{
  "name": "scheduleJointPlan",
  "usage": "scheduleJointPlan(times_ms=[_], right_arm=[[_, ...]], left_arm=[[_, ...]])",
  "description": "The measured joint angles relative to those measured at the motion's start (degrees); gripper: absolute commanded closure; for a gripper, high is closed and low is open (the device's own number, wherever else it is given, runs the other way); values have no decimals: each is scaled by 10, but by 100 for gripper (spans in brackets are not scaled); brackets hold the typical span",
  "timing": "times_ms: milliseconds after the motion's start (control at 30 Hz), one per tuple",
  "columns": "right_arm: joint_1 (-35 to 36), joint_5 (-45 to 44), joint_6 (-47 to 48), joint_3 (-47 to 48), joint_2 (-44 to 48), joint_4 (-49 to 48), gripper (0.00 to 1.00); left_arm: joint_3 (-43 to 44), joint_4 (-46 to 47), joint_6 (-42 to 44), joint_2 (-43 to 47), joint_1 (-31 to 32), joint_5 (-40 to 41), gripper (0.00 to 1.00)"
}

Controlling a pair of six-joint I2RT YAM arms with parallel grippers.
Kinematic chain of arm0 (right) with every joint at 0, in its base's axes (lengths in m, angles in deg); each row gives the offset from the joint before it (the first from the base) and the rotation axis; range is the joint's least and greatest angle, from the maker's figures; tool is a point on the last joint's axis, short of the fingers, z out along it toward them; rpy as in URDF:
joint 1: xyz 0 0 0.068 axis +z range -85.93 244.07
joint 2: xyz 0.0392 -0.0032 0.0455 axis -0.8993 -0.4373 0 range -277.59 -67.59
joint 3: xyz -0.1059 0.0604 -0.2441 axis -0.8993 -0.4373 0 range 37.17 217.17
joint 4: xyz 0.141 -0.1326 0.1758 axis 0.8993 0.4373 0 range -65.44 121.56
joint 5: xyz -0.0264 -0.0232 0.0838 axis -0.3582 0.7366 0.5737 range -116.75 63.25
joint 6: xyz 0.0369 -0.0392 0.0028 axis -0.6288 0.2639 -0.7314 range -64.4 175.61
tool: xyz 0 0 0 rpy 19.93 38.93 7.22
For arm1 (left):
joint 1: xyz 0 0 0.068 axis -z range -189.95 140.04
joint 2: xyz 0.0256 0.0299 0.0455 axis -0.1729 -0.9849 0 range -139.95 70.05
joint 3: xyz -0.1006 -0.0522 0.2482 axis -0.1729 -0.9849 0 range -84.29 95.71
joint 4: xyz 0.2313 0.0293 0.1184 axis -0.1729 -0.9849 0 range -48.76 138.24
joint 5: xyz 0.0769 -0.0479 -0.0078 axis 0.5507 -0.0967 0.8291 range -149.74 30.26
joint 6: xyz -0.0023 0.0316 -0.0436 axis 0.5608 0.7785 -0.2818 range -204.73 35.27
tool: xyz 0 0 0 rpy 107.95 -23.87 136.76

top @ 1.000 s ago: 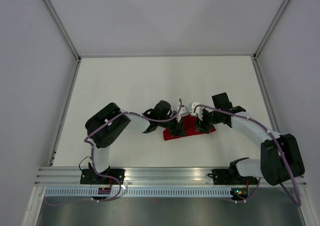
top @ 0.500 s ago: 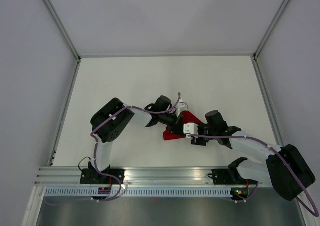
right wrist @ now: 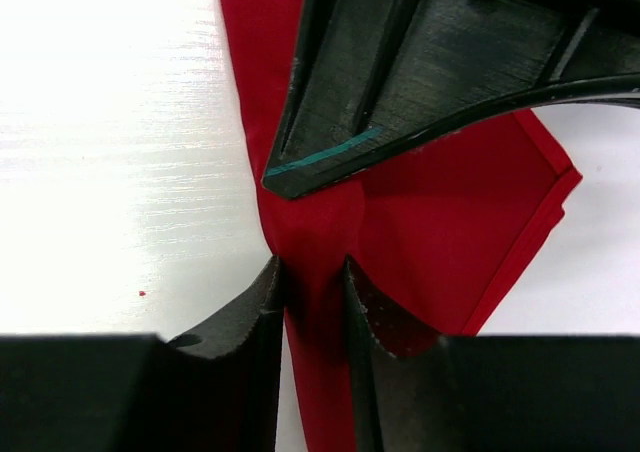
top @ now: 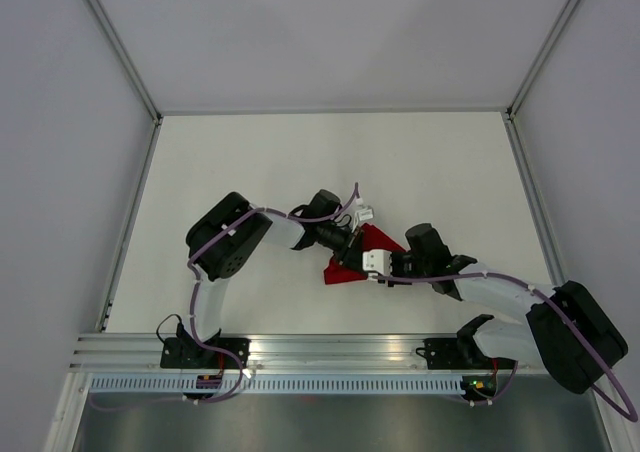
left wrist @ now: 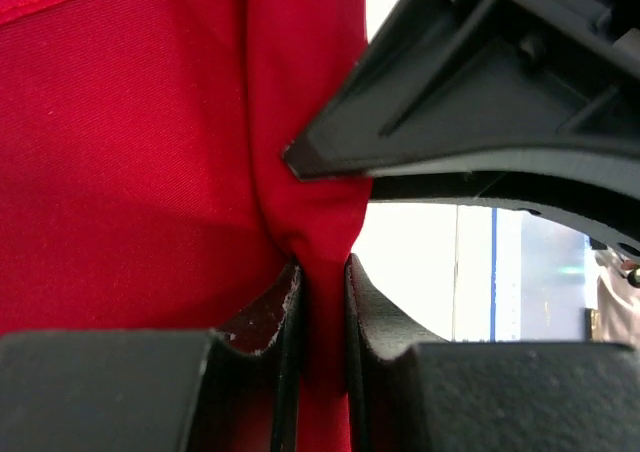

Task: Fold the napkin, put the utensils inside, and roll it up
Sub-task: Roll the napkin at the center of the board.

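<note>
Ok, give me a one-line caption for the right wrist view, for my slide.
Right gripper pinching a fold of the red napkin, white table beneath.

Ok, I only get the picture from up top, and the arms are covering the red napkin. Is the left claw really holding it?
Observer: Yes. In the left wrist view the left gripper pinches a fold of the napkin between its fingertips.
Operator: And the other claw?
Observer: The right gripper has a bunched fold between its tips too, with bare white table beside it.
Operator: Can you see the forks and stuff?
Observer: No utensils show in either wrist view. There is only red cloth, with a hemmed corner sticking out to one side.
</note>
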Motion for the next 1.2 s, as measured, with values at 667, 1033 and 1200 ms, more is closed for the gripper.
scheduleJointPlan(times_ms=[667, 1033, 1200], right_arm=[[0, 52, 26, 112, -113, 88, 95], [-45, 112, 48, 234, -214, 226, 97], [-68, 154, 67, 300, -276, 305, 97]], left_arm=[[-126, 47, -30, 141, 3, 177, 69], [-245, 137, -28, 283, 6, 350, 64], [-299, 180, -6, 333, 51, 443, 63]])
